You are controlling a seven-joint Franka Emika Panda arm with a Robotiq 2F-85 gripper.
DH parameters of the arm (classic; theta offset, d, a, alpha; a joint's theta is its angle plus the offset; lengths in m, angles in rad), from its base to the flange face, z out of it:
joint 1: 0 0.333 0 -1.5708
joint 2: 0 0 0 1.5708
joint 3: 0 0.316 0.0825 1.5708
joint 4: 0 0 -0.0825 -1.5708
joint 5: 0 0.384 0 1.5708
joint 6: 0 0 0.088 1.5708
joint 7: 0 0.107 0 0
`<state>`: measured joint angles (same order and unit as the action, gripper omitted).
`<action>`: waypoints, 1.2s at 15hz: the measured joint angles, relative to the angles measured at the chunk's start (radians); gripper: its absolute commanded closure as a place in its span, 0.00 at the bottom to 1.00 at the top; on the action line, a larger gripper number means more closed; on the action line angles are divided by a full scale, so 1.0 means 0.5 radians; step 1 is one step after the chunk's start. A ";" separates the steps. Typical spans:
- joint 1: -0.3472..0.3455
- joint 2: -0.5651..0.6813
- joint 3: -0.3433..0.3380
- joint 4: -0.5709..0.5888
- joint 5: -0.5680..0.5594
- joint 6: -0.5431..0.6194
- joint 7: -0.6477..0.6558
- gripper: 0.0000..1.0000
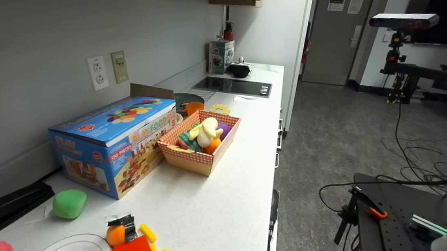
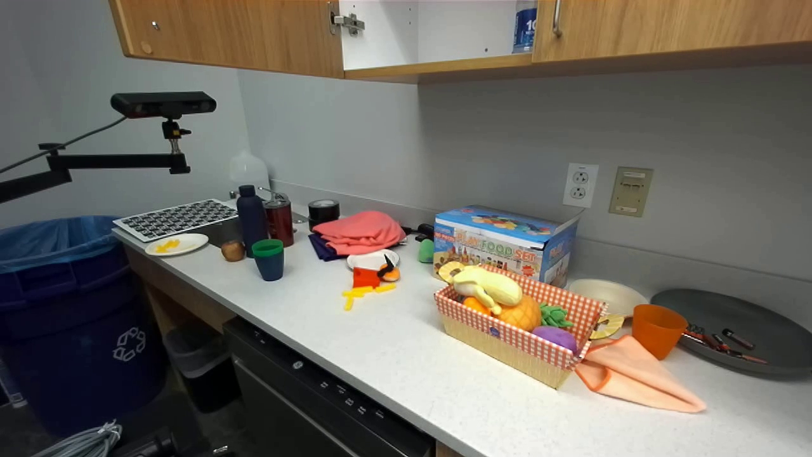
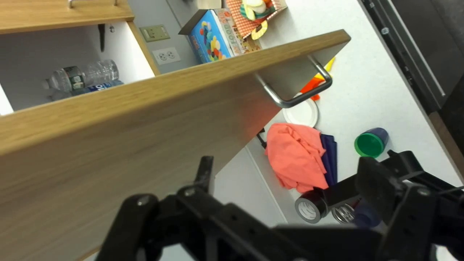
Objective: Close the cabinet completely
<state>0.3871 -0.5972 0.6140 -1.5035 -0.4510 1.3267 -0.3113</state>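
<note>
The wall cabinet (image 2: 438, 67) is wooden with a white inside, and its door (image 2: 235, 35) stands swung wide open in an exterior view. Plastic bottles (image 3: 83, 76) lie inside the cabinet in the wrist view. There the open door (image 3: 127, 156) crosses the upper left, with its metal handle (image 3: 308, 94) on the face toward me. My gripper (image 3: 290, 181) is open with nothing between its fingers. One finger overlaps the door's face in the picture; I cannot tell whether it touches. The gripper is not visible in either exterior view.
Below is the counter (image 2: 380, 336) with a play food box (image 2: 488, 247), a fruit basket (image 2: 507, 349), a pink cloth (image 3: 295, 156), stacked cups (image 2: 269, 260) and a tape roll (image 3: 310, 206). Camera stands (image 1: 403, 22) rise beside the counter, one also at the sink end (image 2: 162, 105).
</note>
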 measured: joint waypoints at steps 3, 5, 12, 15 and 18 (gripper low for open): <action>-0.036 0.000 0.049 -0.057 -0.148 0.062 0.086 0.00; -0.054 -0.002 0.087 -0.072 -0.252 0.064 0.120 0.00; -0.076 0.000 0.165 -0.095 -0.501 0.018 0.125 0.00; -0.076 0.009 0.182 -0.082 -0.490 -0.083 0.125 0.00; -0.076 0.015 0.185 -0.076 -0.490 -0.092 0.125 0.00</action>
<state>0.3492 -0.5896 0.7063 -1.5414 -0.6960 1.2808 -0.2486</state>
